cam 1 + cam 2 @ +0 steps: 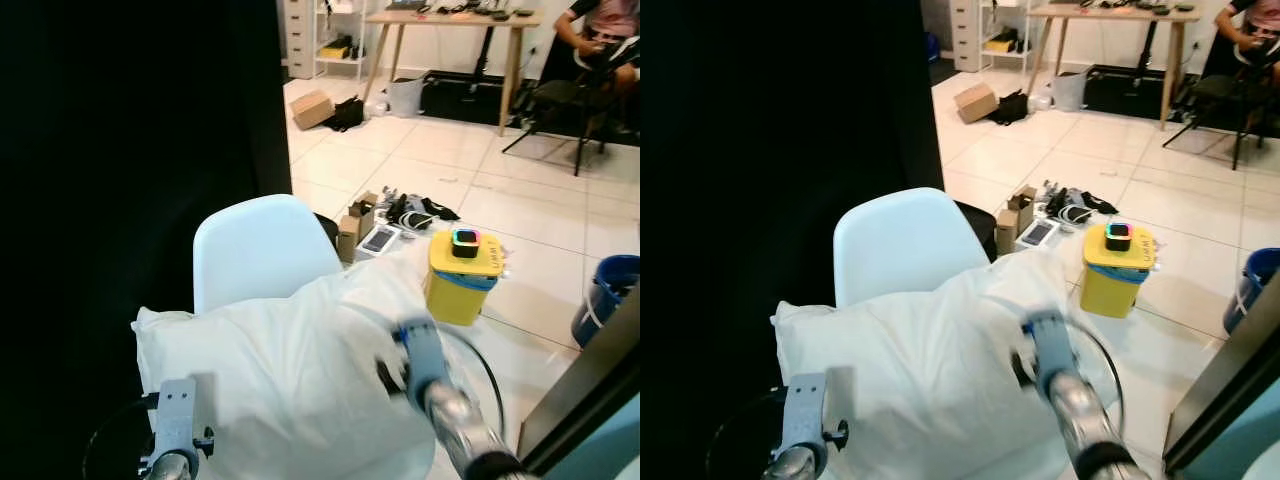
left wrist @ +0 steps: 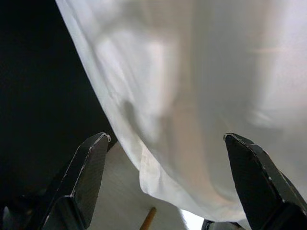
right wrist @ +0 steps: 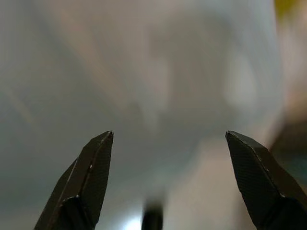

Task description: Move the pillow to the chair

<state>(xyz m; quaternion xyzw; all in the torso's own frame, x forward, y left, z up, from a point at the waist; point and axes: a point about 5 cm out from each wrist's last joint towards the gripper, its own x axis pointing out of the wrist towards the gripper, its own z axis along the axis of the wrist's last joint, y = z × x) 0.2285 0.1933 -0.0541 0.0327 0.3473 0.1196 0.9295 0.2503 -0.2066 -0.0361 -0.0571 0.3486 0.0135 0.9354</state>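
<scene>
A white pillow (image 1: 280, 370) lies on the seat of a pale blue-white chair (image 1: 260, 245), leaning toward its backrest. My left arm (image 1: 177, 415) comes up at the pillow's near left corner. In the left wrist view my left gripper (image 2: 166, 138) is open, and the pillow's (image 2: 192, 96) edge hangs just beyond its fingertips. My right arm (image 1: 440, 395), blurred, reaches in against the pillow's right side. My right gripper (image 3: 169, 134) is also open, with the blurred pillow (image 3: 144, 72) close in front and nothing between the fingers.
A black wall (image 1: 130, 150) stands along the left. On the tiled floor right of the chair are a yellow box (image 1: 462, 275), small cardboard boxes and cables (image 1: 365, 225), and a blue bin (image 1: 610, 295). Farther back stands a wooden table (image 1: 450, 20), with a seated person (image 1: 600, 40).
</scene>
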